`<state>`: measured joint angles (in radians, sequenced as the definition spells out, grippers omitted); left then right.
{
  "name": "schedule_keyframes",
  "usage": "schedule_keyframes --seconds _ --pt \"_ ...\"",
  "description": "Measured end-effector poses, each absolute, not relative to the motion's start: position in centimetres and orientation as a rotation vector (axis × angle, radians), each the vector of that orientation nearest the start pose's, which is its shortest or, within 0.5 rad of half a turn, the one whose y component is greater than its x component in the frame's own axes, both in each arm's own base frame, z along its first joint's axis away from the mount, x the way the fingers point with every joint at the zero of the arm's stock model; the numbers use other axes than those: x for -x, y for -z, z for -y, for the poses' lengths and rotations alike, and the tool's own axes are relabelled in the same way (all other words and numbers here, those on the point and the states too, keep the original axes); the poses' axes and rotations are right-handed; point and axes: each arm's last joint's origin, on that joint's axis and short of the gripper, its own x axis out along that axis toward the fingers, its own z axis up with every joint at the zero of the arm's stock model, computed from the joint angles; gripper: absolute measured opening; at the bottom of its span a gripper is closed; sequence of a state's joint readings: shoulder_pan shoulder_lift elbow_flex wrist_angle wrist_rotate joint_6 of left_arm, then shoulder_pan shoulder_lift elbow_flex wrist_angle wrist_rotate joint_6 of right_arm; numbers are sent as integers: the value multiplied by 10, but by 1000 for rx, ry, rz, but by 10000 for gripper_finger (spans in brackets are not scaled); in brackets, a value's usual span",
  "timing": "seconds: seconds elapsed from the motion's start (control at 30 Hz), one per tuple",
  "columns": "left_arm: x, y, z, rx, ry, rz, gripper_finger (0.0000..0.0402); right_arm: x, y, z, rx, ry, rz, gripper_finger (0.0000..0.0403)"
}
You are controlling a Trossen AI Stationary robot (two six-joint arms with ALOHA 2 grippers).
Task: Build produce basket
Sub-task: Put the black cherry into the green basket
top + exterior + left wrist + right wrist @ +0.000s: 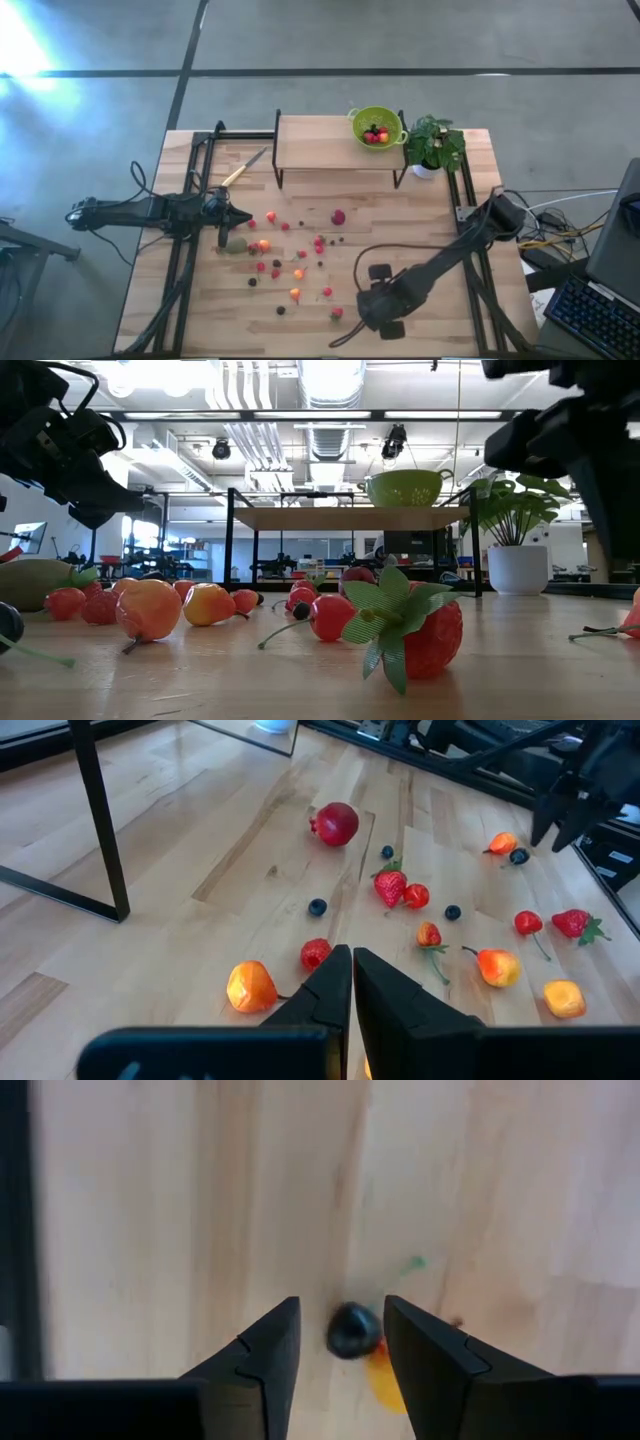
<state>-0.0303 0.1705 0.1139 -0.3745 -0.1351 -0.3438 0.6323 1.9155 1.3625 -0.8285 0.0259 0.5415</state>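
The lime-green produce basket [378, 126] stands on a wooden shelf [320, 140] at the table's far side, with a few red and dark fruits in it. More produce lies scattered on the table: small red, orange and dark fruits [297, 272] and a brownish-green kiwi [235, 244]. My right gripper [341, 1302] points down, open, over the near right part of the table. Its fingers stand on either side of a dark berry [352, 1330] without touching it. An orange fruit [385, 1378] lies beside the berry. My left gripper [350, 955] waits shut above the table's left side.
A potted plant [433, 146] stands right of the shelf. A yellow-handled knife [243, 168] lies at the far left. A strawberry [420, 632] lies near the front edge, and a larger red fruit [339, 216] lies mid-table. Black frame rails [195, 190] run along both sides.
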Motion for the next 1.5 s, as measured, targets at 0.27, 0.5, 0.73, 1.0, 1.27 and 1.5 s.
schedule_keyframes --seconds 0.27,0.5,0.73,1.0,1.27,1.5 --pt "-96 -154 -1 302 -175 -408 21 -298 -162 -218 42 -104 -1472 166" --pt "-96 -154 -1 302 -176 -409 21 -299 -149 -219 63 -85 -1509 170" --pt "-96 -154 -1 302 -176 -409 21 -298 -147 -218 69 -78 -1520 135" --pt "-96 -154 -1 302 -176 -409 21 -299 -147 -218 67 -77 -1514 109" --pt "-96 -154 -1 302 -176 -409 21 -299 -148 -217 73 -82 -1513 134" --pt "-96 -154 -1 302 -176 -409 21 -309 -156 -209 107 -122 -1497 103"
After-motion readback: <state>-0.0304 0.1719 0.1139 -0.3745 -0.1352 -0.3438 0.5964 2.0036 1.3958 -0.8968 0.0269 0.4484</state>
